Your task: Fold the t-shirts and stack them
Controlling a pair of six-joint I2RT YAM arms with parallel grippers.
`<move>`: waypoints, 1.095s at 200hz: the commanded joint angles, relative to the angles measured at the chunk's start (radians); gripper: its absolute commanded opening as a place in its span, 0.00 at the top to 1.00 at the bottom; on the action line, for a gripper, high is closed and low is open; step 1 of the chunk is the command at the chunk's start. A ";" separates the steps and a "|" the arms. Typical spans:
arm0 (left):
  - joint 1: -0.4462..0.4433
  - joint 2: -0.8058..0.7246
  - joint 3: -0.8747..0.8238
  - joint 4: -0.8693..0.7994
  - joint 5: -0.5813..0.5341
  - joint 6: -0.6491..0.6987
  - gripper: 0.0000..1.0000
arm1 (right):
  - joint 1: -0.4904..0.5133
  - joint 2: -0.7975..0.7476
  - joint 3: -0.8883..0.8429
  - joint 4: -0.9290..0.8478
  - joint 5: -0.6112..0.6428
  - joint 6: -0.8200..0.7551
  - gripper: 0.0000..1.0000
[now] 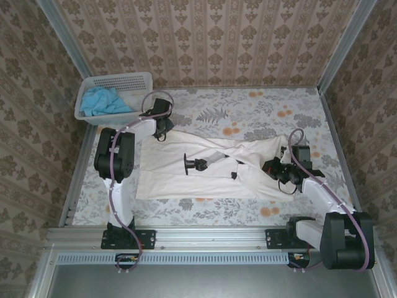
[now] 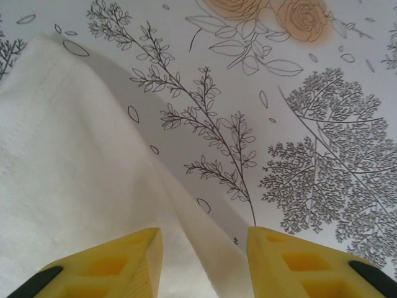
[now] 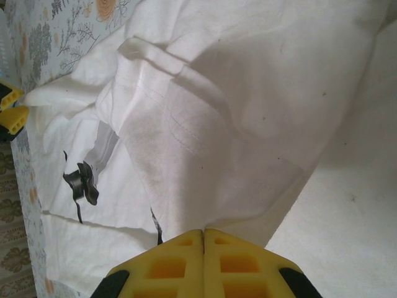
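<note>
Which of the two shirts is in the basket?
The sky-blue shirt, bunched up in the white basket at the far left corner. The cream-white shirt lies out on the table, partly folded over.

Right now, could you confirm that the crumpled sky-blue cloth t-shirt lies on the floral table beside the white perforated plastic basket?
Not quite: the crumpled sky-blue cloth t-shirt lies inside the white perforated plastic basket, not beside it, as the top external view shows.

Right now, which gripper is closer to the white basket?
Left. The left gripper is just in front of the basket, over the cream shirt; the right gripper is far across the table, shut on that shirt.
</note>
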State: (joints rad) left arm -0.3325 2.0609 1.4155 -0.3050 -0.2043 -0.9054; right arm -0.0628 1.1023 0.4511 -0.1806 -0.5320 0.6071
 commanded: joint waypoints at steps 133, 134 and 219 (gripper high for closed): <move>-0.062 -0.255 -0.177 0.073 -0.176 0.089 1.00 | -0.008 -0.055 0.056 -0.041 -0.049 0.048 0.99; -0.063 -0.260 -0.182 0.074 -0.178 0.089 1.00 | -0.008 -0.056 0.057 -0.042 -0.049 0.049 1.00; -0.110 -0.459 -0.385 0.040 -0.197 0.102 1.00 | -0.043 -0.117 0.069 -0.066 -0.053 0.107 1.00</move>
State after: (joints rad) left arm -0.4381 1.6085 1.0481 -0.2401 -0.3763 -0.8333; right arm -0.0879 1.0164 0.4984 -0.2218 -0.5591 0.6785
